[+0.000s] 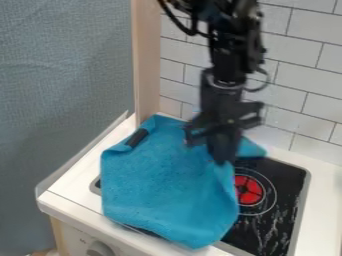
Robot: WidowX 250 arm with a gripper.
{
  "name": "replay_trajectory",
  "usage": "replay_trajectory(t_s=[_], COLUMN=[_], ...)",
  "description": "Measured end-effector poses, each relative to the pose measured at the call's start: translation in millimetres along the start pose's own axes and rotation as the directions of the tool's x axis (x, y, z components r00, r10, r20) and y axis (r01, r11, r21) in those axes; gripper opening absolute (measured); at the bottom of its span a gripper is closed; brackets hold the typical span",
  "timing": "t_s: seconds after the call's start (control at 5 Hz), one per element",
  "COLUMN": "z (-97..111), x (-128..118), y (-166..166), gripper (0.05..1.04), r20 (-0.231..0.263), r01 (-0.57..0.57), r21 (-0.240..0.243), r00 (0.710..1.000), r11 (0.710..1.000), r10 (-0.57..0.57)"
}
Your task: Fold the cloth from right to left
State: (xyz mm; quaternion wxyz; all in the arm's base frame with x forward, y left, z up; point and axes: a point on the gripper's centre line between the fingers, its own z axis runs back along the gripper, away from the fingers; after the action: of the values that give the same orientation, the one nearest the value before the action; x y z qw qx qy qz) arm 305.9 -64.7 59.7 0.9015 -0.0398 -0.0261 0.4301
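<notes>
The knob (100, 248) is at the front, below the worktop (77, 182). Behind it, the cloth (167, 185) lies over the left part of the stove (284, 182), just beside the red burner (249, 190). The pincer (221, 158) points down at the cloth's upper right part; I cannot tell if it is wide, narrow or holding cloth. Farthest is the tiled wall (307, 67).

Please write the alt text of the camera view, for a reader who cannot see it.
A blue cloth, unevenly spread, covers the left part of a black stovetop, with a black robot arm hanging down over its upper right side. A red burner shows beside the cloth; white tiles stand behind.
</notes>
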Motion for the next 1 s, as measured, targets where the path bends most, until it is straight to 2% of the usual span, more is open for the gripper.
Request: replay_trajectory(t_s=[0.2,0.4,0.8,1.0], z=[5,13,-22,-38], x=[25,54,91,97], y=[17,29,37,36], gripper=[0.063,0.063,0.063,0.063], r20=[0.005,0.006,-0.095,-0.122], r01=[0.013,0.073,0.179,0.214], r21=[0.039,0.039,0.091,0.113], r00=[1.000,0.997,0.981,0.972], r11=[0.999,0.997,0.980,0.970], r10=[-0.013,-0.073,-0.171,-0.200])
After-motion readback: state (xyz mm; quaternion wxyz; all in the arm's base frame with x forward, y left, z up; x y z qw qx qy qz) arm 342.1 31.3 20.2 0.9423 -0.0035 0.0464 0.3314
